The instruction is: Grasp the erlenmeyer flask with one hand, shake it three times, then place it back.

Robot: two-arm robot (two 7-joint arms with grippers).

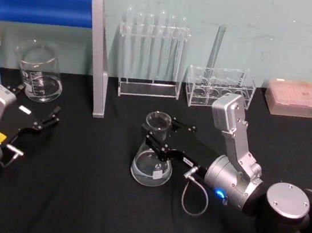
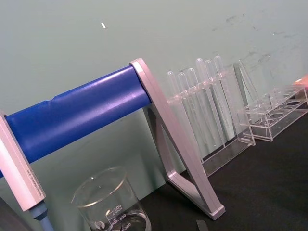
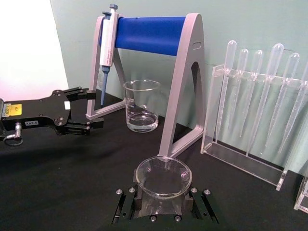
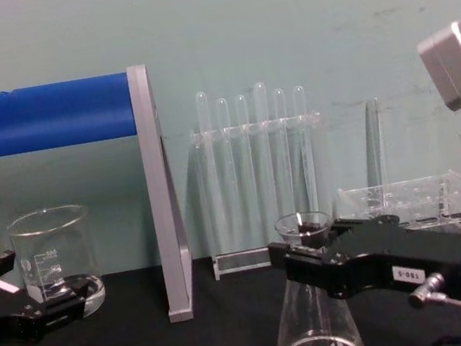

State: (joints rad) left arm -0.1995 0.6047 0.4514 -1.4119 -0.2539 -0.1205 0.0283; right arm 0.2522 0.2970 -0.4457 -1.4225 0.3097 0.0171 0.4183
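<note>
My left end effector (image 1: 49,120) sits parked at the left of the black counter (image 1: 76,198), fingers spread and holding nothing, just in front of the glass beaker (image 1: 40,72). It has no part in this step, so I leave it there.

The erlenmeyer flask (image 1: 153,156) stands near the middle of the counter, its base seemingly down on the black surface. My right end effector (image 1: 157,140) has its fingers on either side of the neck just below the flared rim; from the right wrist view they look pressed against the glass, so I judge the grip made, or all but made. To do this well I'd confirm a firm hold on the neck before lifting, raise it straight up clear of the counter, keep the shakes short and level, and stay away from the test tube rack (image 1: 151,53) behind it.

As for contents: the beaker holds a shallow layer of clear liquid. The flask shows a faint glint at its base, but I cannot tell whether any liquid is in it. The clear tube holder (image 1: 220,87) to the right carries one tall tube.
</note>
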